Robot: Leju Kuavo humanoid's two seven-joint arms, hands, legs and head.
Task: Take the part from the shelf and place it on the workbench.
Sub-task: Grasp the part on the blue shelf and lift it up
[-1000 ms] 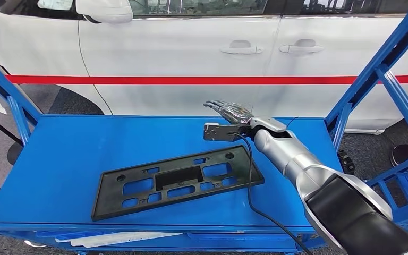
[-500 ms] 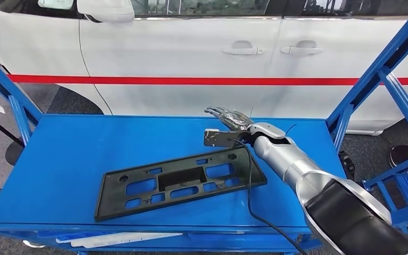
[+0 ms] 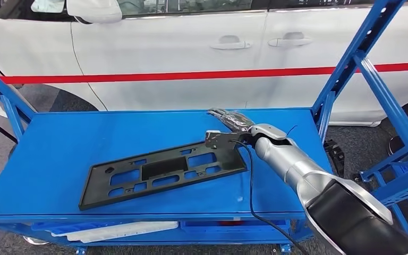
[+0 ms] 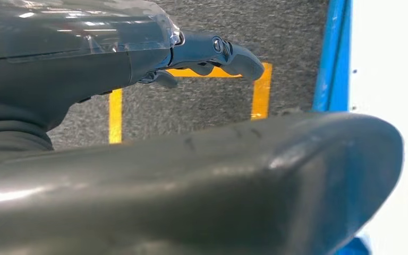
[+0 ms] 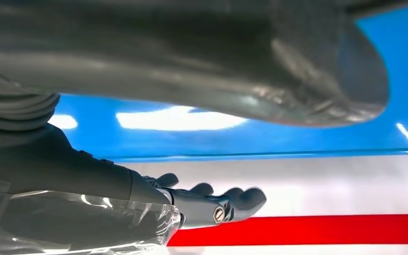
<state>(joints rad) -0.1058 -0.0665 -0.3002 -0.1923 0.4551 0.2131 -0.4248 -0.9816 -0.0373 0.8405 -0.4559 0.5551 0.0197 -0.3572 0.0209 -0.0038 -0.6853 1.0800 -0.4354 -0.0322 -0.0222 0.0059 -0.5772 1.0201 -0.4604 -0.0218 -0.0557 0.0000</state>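
Behind the blue shelf (image 3: 42, 159) stands a white car (image 3: 191, 53). On the shelf lies the flat black part (image 3: 162, 171), and the right hand (image 3: 232, 121) hovers spread at its far end, holding nothing. The taking step looks just begun, and next the hand must come down and grip that end.

Setting: vehicle workshop or assembly bay. Evidence: white car (image 3: 191, 58) with red stripe across frame top; blue steel shelf cart (image 3: 48, 159) centre; grey carpeted floor (image 4: 218, 101) with yellow markings.
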